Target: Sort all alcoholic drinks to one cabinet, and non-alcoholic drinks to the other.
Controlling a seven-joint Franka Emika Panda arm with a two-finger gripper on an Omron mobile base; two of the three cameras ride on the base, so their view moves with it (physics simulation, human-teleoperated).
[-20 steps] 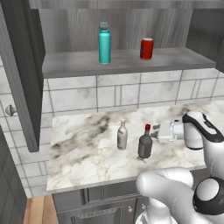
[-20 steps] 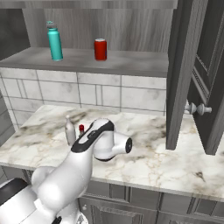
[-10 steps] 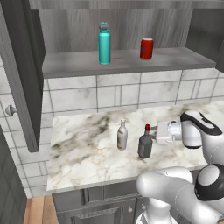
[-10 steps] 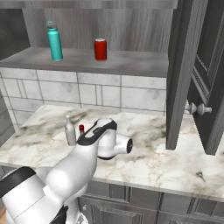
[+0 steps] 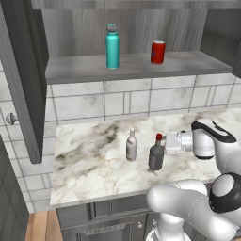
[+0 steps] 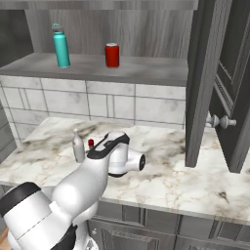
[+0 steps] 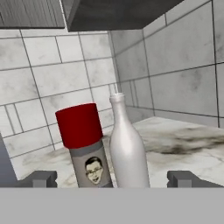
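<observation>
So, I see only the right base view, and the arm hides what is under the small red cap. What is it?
Observer: A squat dark grey bottle with a red cap, upright on the marble counter.
Operator: Are the jaws around it?
Observer: No, the hand view shows them open, not gripping it.
Operator: And the slim pale beige-white bottle?
Observer: It stands beside the dark one, a gap between them, away from the hand.

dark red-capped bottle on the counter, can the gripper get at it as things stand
Probably yes. The gripper is open and level with the dark red-capped bottle, which stands upright right ahead of its fingertips. The pale bottle stands close beside it and might get nudged.
</observation>
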